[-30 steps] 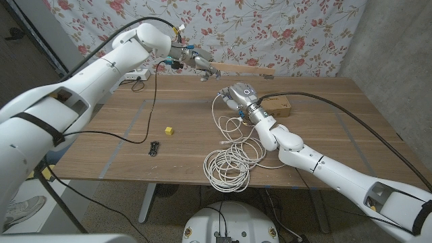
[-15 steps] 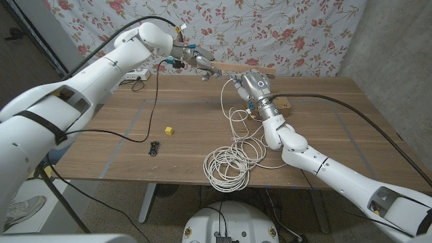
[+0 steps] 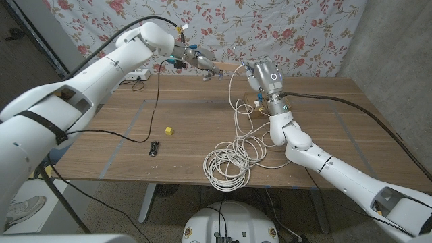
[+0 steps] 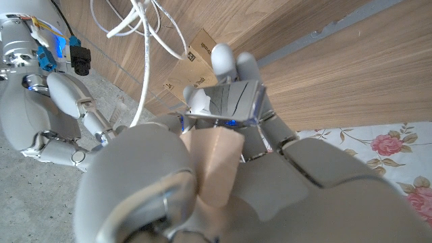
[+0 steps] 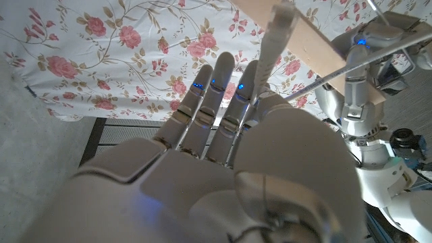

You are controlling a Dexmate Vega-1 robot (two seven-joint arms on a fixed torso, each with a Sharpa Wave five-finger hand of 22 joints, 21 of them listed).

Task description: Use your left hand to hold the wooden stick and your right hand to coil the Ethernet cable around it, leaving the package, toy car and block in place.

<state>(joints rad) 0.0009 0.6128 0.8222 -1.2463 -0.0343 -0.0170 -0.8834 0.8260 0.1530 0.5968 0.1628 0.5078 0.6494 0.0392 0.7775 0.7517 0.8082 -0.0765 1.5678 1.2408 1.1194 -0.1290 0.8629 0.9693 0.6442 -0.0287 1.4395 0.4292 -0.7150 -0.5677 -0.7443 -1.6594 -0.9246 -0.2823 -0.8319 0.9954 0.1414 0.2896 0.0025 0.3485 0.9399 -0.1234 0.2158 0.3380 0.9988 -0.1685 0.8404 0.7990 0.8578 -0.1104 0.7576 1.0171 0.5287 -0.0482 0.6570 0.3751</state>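
The wooden stick [image 3: 226, 66] is gripped by the left hand [image 3: 200, 64]; the Ethernet cable [image 3: 235, 101] is pinched by the right hand [image 3: 260, 73]; the strand should be kept taut while passed over the stick, the surface [image 3: 121, 142] items left undisturbed.

Right robot hand [image 3: 262, 73] lifted from table up to wooden stick [image 3: 229, 65], Ethernet cable [image 3: 235, 101] drawn upward

Both arms raised over the table's far side

The left hand [image 3: 200, 62] grips a stick; the right hand [image 3: 260, 73], held just beside it, pinches a cable, fingers extended.
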